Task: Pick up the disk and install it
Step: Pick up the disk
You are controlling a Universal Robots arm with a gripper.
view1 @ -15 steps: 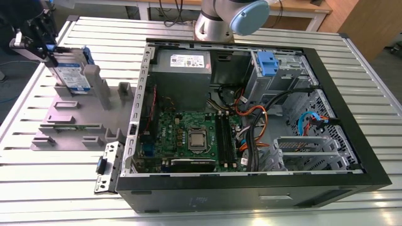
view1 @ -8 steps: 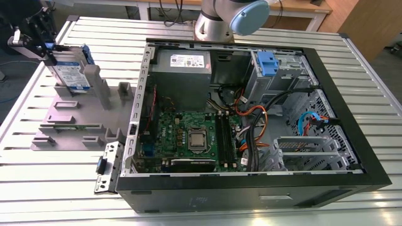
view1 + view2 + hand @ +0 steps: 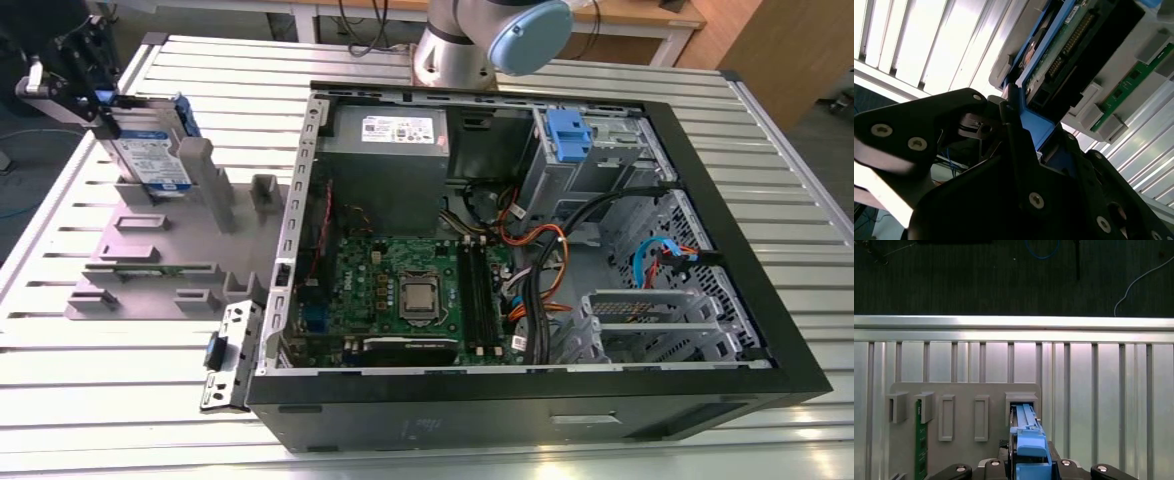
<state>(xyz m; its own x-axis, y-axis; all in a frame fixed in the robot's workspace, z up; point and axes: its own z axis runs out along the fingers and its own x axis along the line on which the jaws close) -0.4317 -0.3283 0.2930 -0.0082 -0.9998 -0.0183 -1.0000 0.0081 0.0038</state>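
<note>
Exterior view's left: grey slotted holder (image 3: 160, 295) w/ green RAM stick (image 3: 147, 268) lying in one slot, the disk (image 3: 144, 152) upright at the end slot. Gripper (image 3: 104, 103) clamped on the disk's blue frame, top edge. Right: open PC case (image 3: 787, 340) w/ motherboard (image 3: 400, 280), PSU box (image 3: 387, 130).

You lose the arm (image 3: 461, 45) past the exterior view's top edge, and the grey fixture (image 3: 200, 170) hides the lower end of the disk (image 3: 144, 160). In the first wrist view the gripper (image 3: 1027, 467) is cut off at the picture's edge (its body lies beyond the frame).
</note>
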